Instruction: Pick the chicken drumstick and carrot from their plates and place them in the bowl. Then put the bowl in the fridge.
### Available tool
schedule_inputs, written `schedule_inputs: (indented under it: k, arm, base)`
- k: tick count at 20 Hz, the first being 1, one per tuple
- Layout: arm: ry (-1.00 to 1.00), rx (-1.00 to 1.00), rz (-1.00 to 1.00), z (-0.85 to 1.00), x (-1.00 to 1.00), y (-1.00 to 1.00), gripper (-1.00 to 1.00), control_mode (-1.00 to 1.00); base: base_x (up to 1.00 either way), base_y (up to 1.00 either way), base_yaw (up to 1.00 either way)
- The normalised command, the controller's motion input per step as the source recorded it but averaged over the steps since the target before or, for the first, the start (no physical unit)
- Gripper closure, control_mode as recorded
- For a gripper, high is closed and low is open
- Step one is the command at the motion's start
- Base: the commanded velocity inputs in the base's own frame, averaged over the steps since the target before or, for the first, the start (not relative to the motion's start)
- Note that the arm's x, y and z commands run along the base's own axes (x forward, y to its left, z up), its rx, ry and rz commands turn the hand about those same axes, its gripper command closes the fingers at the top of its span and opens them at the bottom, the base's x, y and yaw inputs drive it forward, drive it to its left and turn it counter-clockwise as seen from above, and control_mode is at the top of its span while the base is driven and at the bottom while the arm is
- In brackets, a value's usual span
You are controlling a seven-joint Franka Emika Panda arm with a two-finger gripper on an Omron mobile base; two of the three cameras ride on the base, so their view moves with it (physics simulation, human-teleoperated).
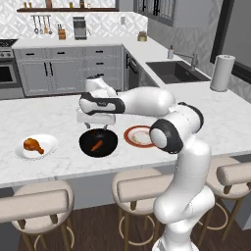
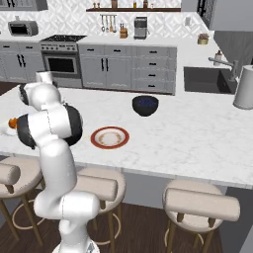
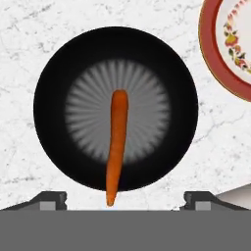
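The carrot (image 1: 97, 145) lies in the glossy black bowl (image 1: 108, 147) on the marble island; in the hand view the carrot (image 3: 116, 142) runs from the bowl's middle (image 3: 59, 73) out over its near rim. My gripper (image 1: 96, 128) hovers just above the bowl, open, fingertips (image 3: 53, 198) wide apart with nothing between them. The chicken drumstick (image 1: 33, 144) rests on the white plate (image 1: 49, 142) left of the bowl. The cream plate with the reddish rim (image 1: 132, 137) sits bare to the right of the bowl. The fridge is out of view.
A smaller dark blue bowl (image 2: 145, 105) stands farther back on the island. A paper towel roll (image 1: 221, 72) and the sink (image 1: 174, 71) are at the far right. Padded stools (image 1: 139, 186) line the island's near edge.
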Motion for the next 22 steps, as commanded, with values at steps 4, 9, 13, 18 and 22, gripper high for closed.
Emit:
schedule_inputs:
  k: [4,9,13,18,22]
  arm:
    - [-0.52,0.00,0.00,0.70,-1.00,-0.11,-1.00,-1.00]
    - [-0.34,0.00,0.00,0.13,-1.00,-0.24,-1.00,-1.00]
    - [-0.04,0.00,0.01,0.00,-0.25,0.07,-1.00,1.00]
    - [0.00,0.00,0.00,0.00,0.00,0.00,-1.00,1.00]
    - [0.00,0.00,0.00,0.00,0.00,0.00,-1.00,1.00]
  base:
    - [0.00,0.00,0.00]
    - [0.00,0.00,0.00]
    - [-0.34,0.64,0.04]
    - [-0.07,1.00,-0.01]
    - [0.09,0.96,-0.17]
